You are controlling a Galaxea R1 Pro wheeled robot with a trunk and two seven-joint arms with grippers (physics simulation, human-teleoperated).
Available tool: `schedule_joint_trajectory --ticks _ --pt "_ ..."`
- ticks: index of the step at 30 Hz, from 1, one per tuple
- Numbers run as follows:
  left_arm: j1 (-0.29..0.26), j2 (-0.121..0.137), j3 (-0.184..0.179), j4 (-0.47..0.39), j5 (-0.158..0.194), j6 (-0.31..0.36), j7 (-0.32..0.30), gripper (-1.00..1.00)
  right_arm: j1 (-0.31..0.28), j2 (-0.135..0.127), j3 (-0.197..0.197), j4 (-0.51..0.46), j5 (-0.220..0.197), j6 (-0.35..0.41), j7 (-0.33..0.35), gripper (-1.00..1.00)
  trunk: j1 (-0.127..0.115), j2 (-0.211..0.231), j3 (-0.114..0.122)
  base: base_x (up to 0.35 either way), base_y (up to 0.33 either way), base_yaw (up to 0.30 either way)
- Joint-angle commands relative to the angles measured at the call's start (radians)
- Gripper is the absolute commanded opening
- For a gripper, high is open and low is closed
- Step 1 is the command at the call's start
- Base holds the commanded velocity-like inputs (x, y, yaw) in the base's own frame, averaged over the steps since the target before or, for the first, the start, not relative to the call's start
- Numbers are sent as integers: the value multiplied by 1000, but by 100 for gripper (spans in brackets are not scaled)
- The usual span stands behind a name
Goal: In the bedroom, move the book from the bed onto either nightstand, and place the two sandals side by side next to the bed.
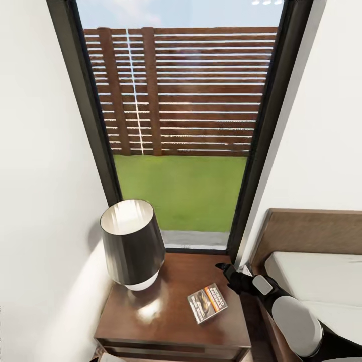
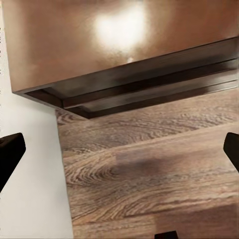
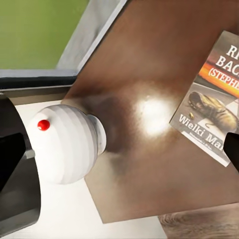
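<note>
The book (image 1: 207,302) lies flat on the dark reddish-brown nightstand (image 1: 166,322), cover up, near the right front of its top. My right gripper (image 1: 226,271) hovers just above the nightstand's right edge, a little beyond the book, open and holding nothing. In the right wrist view the book (image 3: 211,99) sits close to one finger, apart from it. The left gripper (image 2: 119,149) is open low in front of the nightstand (image 2: 99,45), above the wood floor (image 2: 149,179). The bed (image 1: 322,281) stands right of the nightstand. The sandals are out of view.
A lamp (image 1: 131,244) with a dark shade and white base (image 3: 67,144) takes up the left rear of the nightstand. Behind stands a tall dark-framed window (image 1: 186,125). White walls close in on the left and right. The brown headboard (image 1: 311,229) rises behind the mattress.
</note>
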Motion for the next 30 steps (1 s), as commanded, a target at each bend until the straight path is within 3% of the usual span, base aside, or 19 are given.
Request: schedule_joint_trajectory --ticks 1,30 --pt "-1 1 -9 0 9 -3 4 100 0 0 1 -1 -10 6 -1 100 -4 7 2 0 0 0" --pt "-1 1 -9 0 9 -5 4 100 0 0 1 -1 -8 6 -3 100 -115 210 93 0 0 0"
